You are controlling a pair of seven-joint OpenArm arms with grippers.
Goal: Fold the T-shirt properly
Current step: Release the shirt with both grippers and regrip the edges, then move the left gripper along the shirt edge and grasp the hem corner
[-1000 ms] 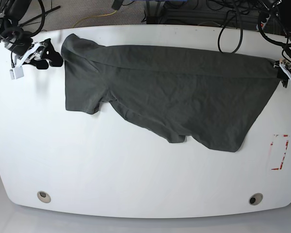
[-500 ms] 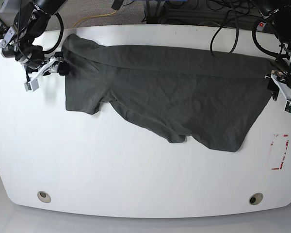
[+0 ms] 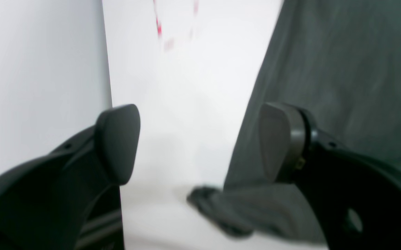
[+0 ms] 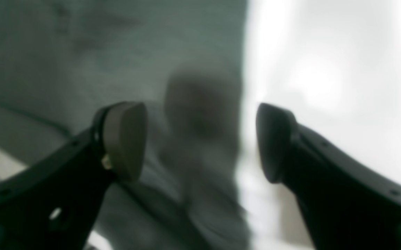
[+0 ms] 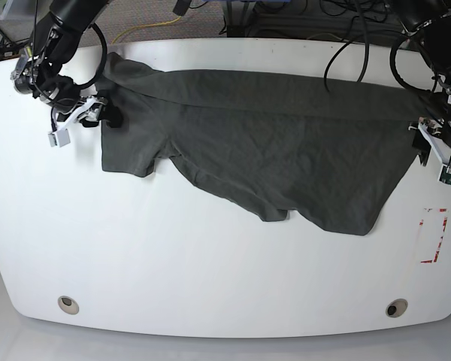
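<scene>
The left end effector [image 3: 197, 146] is hanging wide open over the T-shirt [image 5: 263, 143] at its hem edge, one pad above cloth, the other above bare tabletop [image 5: 210, 271]. The right end effector [image 4: 200, 142] is likewise gaping over the sleeve edge, gripping nothing. The shirt is lying across the tabletop's far half — partly doubled along its far edge, lower edge ragged — so proper folding looks barely begun.

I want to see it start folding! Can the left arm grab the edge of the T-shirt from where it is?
Probably yes. The left gripper is open right at the edge of the T-shirt, one finger over the cloth and the other over bare table. Nothing blocks it.
</scene>
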